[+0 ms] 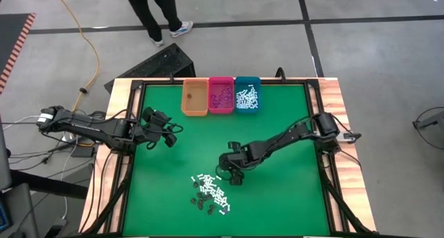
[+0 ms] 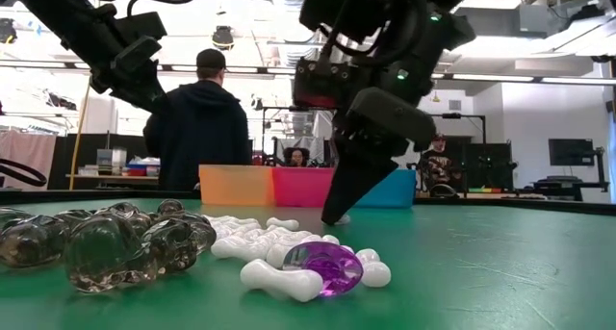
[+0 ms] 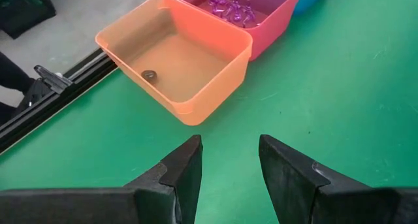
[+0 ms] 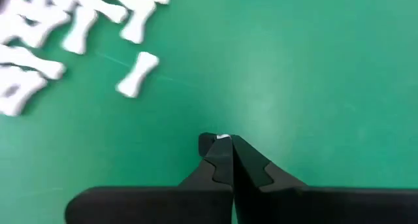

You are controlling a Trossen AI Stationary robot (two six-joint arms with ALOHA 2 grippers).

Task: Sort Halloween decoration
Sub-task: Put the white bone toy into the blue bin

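The right gripper (image 4: 222, 145) was down on the green table (image 1: 277, 127) just beside the heap of decorations (image 1: 210, 195), on the side toward the bins, its fingers pressed together on what looked like a sliver of white, probably one bone. Lifting straight up, slowly, would best show whether the piece was really held before carrying it to the teal bin (image 1: 248, 96), well away from the heap. The left gripper (image 3: 228, 162) waited, fingers spread, near the orange bin (image 3: 176, 61).
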